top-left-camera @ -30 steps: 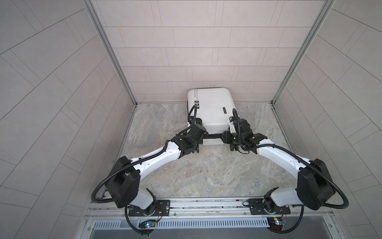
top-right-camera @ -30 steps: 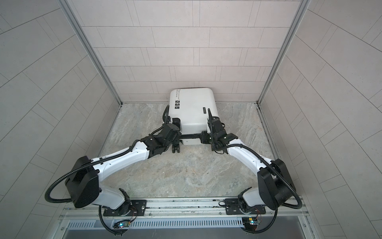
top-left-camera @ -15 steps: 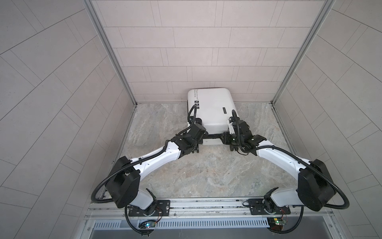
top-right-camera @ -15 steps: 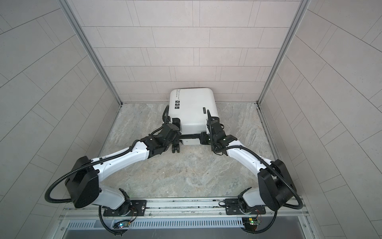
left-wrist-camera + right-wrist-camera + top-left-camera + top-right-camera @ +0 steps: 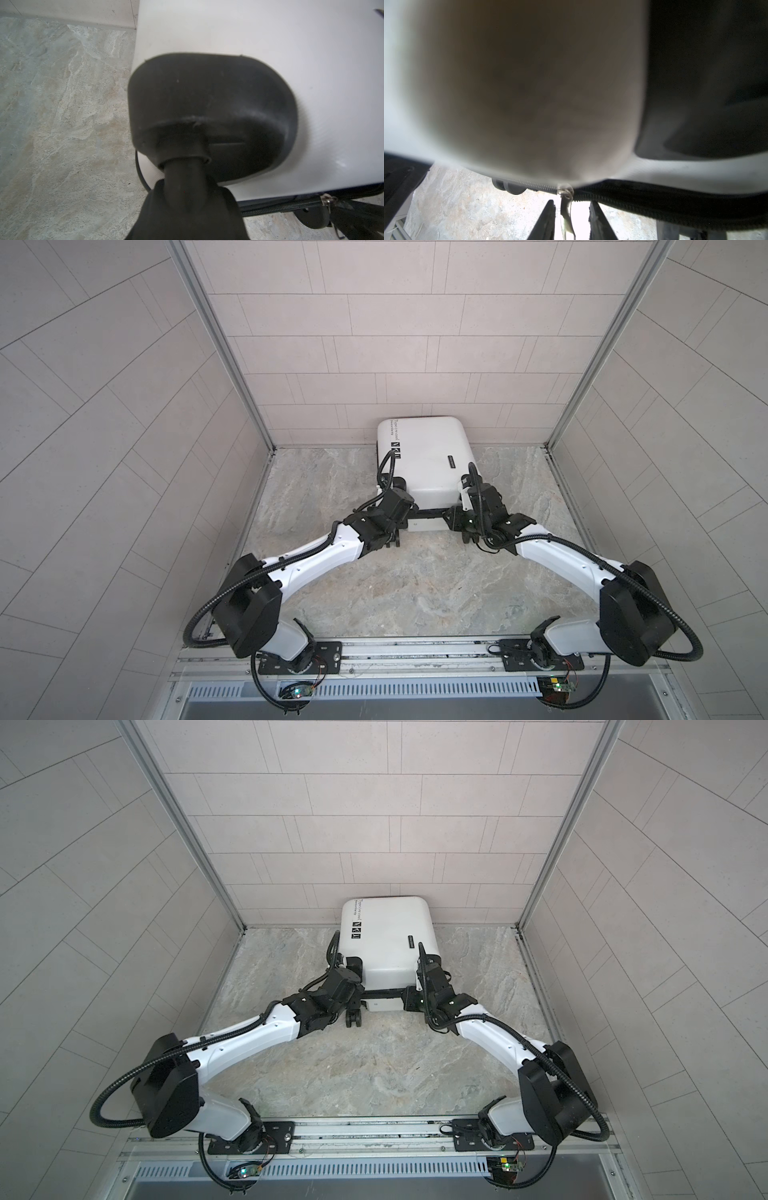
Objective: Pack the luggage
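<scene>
The luggage [image 5: 424, 456] [image 5: 386, 936], a white hard-shell case, lies flat against the back wall in both top views. Its black zipper band [image 5: 280, 208] runs along the near edge. My left gripper [image 5: 397, 499] [image 5: 347, 982] is at the near left corner. In the left wrist view it is shut around the black caster wheel [image 5: 187, 187] under its housing [image 5: 207, 99]. My right gripper [image 5: 572, 207] [image 5: 465, 499] is at the near right corner. Its fingers [image 5: 546, 220] stand apart on either side of the metal zipper pull [image 5: 566, 216], with gaps showing.
The marble tabletop [image 5: 415, 593] is bounded by tiled walls on three sides and a metal rail [image 5: 415, 655] at the front. Another caster [image 5: 352, 1018] of the lower shell sticks out beside my left wrist. Only one zipper slider shows on the band.
The right gripper's jaws have narrowed around the zipper pull and the right wrist has edged slightly away from the case. The left arm and the case have not moved.
</scene>
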